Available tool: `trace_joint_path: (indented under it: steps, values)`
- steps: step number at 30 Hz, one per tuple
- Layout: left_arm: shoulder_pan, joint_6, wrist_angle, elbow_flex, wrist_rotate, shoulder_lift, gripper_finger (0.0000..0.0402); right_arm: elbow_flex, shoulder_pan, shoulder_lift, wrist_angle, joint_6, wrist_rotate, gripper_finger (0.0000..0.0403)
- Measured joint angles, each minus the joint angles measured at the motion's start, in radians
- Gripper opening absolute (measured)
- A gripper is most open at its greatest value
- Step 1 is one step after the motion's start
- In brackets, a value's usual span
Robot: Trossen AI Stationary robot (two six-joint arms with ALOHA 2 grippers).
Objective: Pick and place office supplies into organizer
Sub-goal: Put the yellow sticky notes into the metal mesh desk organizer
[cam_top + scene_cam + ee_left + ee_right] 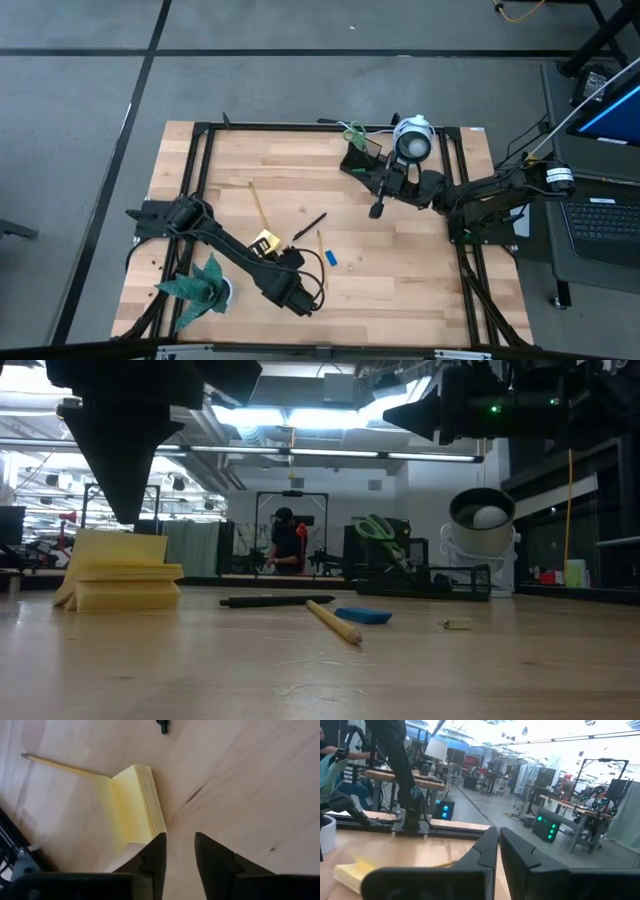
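While the left gripper (179, 851) hangs just above the pale wooden tabletop (400, 290) on its near-left part, its two dark fingers (156, 857) stand slightly spread with bare wood between them, pinching nothing. The yellow sticky-note pad (134, 805) lies on the wood just beside the tip of one finger, its top sheets lifted a little. A thin yellow pencil (62, 765) runs out from under the pad's far edge.

Toward the middle of the tabletop lie a slim black pen (309, 226), a second thin yellow pencil (320, 243), a small flat blue block (331, 257) and, just right of it, a tiny tan piece (351, 267), all apart from one another.

The small black angular organizer (362, 155) stands at the far edge, and the green-handled scissors (377, 527) stick up out of it. A round white camera-like device (412, 139) sits just right of the organizer.

The right gripper (498, 851) is raised above the tabletop near the organizer, its fingers pressed almost together and holding nothing.

A green paper plant (200, 283) stands at the near-left corner.
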Motion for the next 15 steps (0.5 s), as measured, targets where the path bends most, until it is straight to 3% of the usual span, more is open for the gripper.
trace_joint_path:
  steps: [7,15]
  values:
    - [0.002,-0.038,0.020,0.000,-0.005,0.000,0.0139,0.000,-0.023,0.000,0.020,0.000,-0.001,0.0028]
    - [0.002,-0.080,0.039,-0.043,-0.023,-0.001,0.0143,0.000,-0.027,0.000,0.020,0.000,-0.001,0.0028]
